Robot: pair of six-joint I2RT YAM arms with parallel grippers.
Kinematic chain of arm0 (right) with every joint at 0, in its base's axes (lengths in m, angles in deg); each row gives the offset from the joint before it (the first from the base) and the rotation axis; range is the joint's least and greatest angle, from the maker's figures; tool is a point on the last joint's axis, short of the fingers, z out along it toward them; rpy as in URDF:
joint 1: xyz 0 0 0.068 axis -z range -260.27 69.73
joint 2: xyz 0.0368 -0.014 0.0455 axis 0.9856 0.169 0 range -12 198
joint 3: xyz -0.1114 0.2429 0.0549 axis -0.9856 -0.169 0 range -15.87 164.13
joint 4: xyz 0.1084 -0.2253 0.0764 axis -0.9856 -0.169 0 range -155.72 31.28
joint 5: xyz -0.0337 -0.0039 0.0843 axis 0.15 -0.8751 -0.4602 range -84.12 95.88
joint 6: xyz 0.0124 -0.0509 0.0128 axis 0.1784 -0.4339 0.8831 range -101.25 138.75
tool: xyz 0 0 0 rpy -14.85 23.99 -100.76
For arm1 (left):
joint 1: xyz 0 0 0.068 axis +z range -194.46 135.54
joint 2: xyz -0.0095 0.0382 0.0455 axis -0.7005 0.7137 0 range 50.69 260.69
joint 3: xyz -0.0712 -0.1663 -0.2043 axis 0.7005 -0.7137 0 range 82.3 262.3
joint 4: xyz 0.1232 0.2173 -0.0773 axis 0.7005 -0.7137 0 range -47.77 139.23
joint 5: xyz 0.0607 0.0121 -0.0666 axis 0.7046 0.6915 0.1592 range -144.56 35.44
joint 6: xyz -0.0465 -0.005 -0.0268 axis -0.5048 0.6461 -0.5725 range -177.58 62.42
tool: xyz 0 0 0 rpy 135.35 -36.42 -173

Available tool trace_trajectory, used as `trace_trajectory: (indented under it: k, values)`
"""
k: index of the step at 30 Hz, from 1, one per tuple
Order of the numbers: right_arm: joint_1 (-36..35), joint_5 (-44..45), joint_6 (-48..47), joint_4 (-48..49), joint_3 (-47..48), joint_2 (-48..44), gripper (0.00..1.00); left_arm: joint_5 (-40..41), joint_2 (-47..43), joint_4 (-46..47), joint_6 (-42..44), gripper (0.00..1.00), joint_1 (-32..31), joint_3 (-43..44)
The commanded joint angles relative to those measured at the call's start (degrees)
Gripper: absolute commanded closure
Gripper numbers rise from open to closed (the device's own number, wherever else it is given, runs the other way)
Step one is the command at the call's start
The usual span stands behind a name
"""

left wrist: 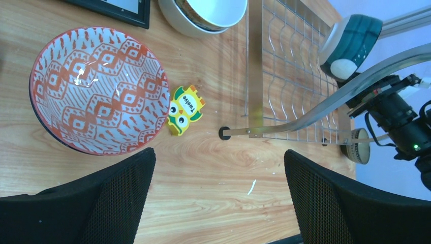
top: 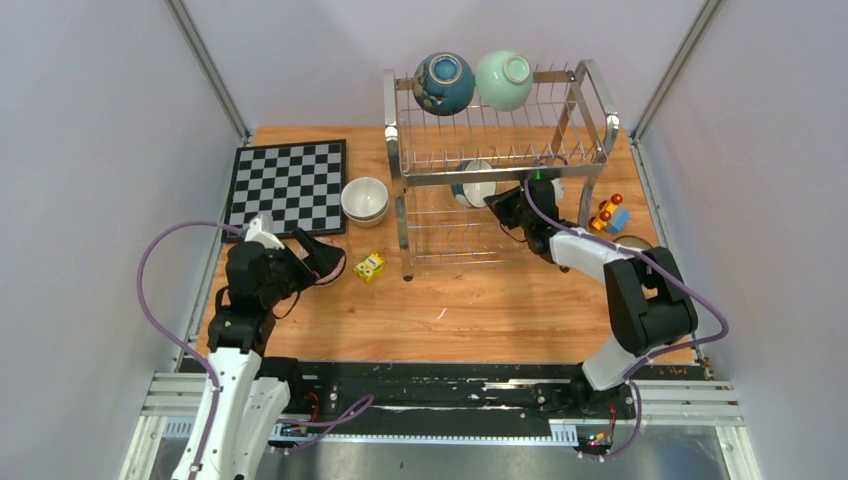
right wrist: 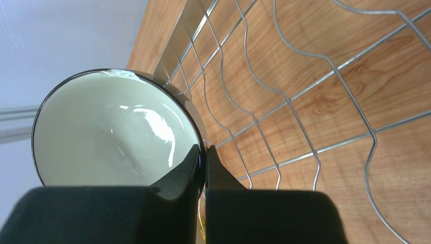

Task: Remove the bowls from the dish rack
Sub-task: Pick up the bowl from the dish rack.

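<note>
The dish rack [top: 500,172] stands at the back of the table. A dark blue bowl [top: 444,83] and a mint green bowl [top: 503,80] lean on its top tier. On the lower tier stands a dark-rimmed bowl [top: 474,185] with a pale inside [right wrist: 112,132]; my right gripper [right wrist: 204,152] is shut on its rim, one finger inside and one outside. Stacked cream bowls [top: 365,200] sit on the table left of the rack. A red-patterned bowl [left wrist: 99,89] rests on the wood under my left gripper [left wrist: 218,157], which hangs open over it.
A chessboard [top: 288,183] lies at the back left. A yellow owl block [left wrist: 185,109] sits between the red-patterned bowl and the rack's front leg [left wrist: 224,133]. A toy car [top: 607,212] lies right of the rack. White walls close in both sides.
</note>
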Motion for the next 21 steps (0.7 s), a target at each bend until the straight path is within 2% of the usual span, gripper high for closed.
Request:
trace_trajectory:
  k: [1, 12, 21]
  values:
    - [0.2, -5.1, -2.0, 0.7, -2.5, -3.8, 1.0, 0.1, -0.8, -1.7, -1.2, 0.02, -0.2, 1.8]
    - [-1.7, -15.1, -12.1, -7.4, -8.8, -16.0, 1.0, 1.8, -1.7, -2.6, -2.7, 0.02, -0.2, 1.9]
    - [-10.6, -13.6, -24.0, -19.7, -16.6, -32.6, 1.0, 3.7, -0.4, -0.5, -4.2, 0.0, -0.2, 5.0]
